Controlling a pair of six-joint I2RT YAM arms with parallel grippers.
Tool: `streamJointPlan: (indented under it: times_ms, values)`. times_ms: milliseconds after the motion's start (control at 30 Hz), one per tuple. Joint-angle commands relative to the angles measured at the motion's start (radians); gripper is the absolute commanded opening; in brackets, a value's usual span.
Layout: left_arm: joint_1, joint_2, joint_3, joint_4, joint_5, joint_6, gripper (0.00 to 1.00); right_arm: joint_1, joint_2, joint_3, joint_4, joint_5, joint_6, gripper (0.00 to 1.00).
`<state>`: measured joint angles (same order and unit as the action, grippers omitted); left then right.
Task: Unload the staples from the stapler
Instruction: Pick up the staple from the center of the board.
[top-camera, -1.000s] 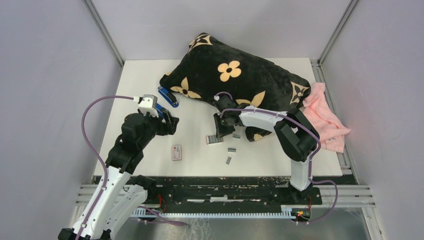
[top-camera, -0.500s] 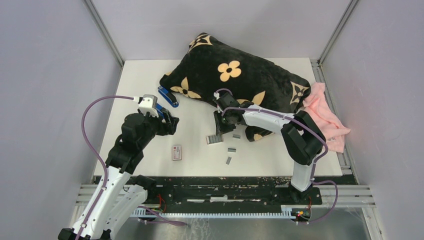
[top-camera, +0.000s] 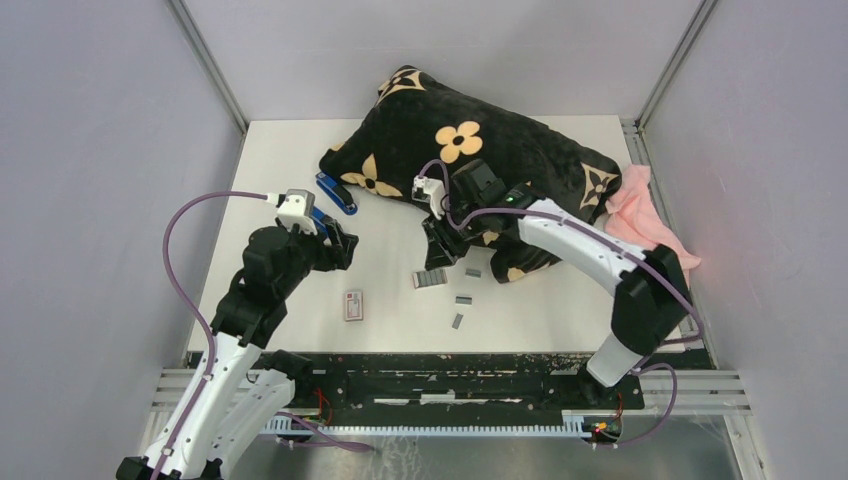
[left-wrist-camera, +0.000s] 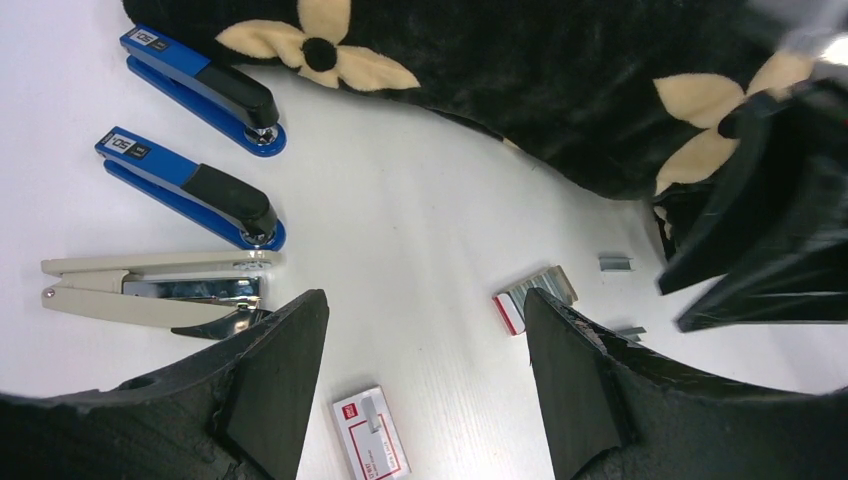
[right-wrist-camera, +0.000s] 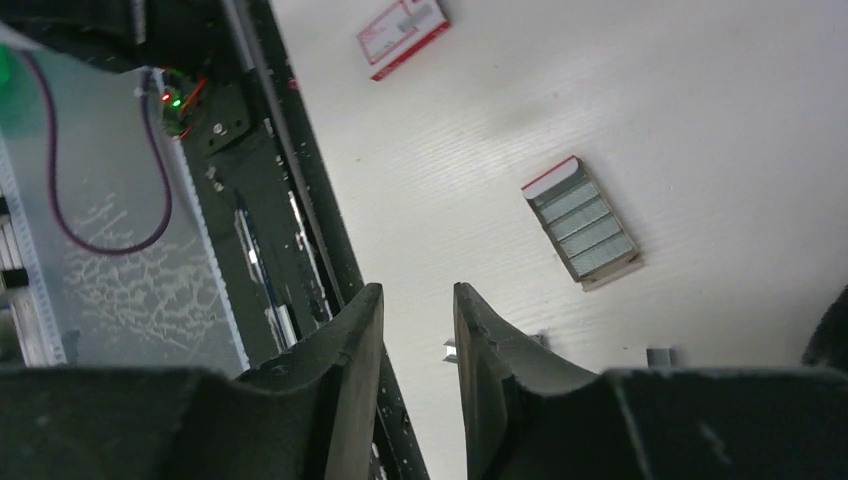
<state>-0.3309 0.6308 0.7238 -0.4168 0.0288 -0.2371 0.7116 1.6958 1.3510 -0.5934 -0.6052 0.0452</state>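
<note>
The stapler (left-wrist-camera: 150, 290), beige-grey with a shiny magazine swung open over a black base, lies at the left of the left wrist view; my left arm hides it in the top view. An open tray of staples (top-camera: 430, 278) lies mid-table and also shows in the wrist views (left-wrist-camera: 535, 295) (right-wrist-camera: 585, 230). Loose staple strips (top-camera: 463, 299) lie near it. My left gripper (left-wrist-camera: 425, 380) is open and empty above the table, right of the stapler (top-camera: 340, 245). My right gripper (right-wrist-camera: 415, 295) has its jaws narrowly parted and empty, well above the table.
Two blue staplers (left-wrist-camera: 195, 190) (left-wrist-camera: 205, 85) lie beyond the stapler. A red-and-white box (top-camera: 353, 304) sits near the front. A black flowered pillow (top-camera: 470, 150) fills the back, with a pink cloth (top-camera: 650, 235) at the right. The rail (top-camera: 440, 365) runs along the front edge.
My right arm has lifted and swung its wrist back toward the pillow, the fingers now tilted well away from straight down. The left arm has not moved.
</note>
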Motion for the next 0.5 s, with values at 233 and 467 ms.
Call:
streamJointPlan:
  times_ms: [233,467]
  values:
    - [0.007,-0.016,0.002,0.075,0.150,-0.032,0.80,-0.160,-0.337,-0.075,-0.077,-0.343,-0.352,0.59]
    - [0.007,-0.090,-0.158,0.318,0.375,-0.346,0.80,-0.248,-0.436,-0.164,-0.057,-0.503,-0.390,0.84]
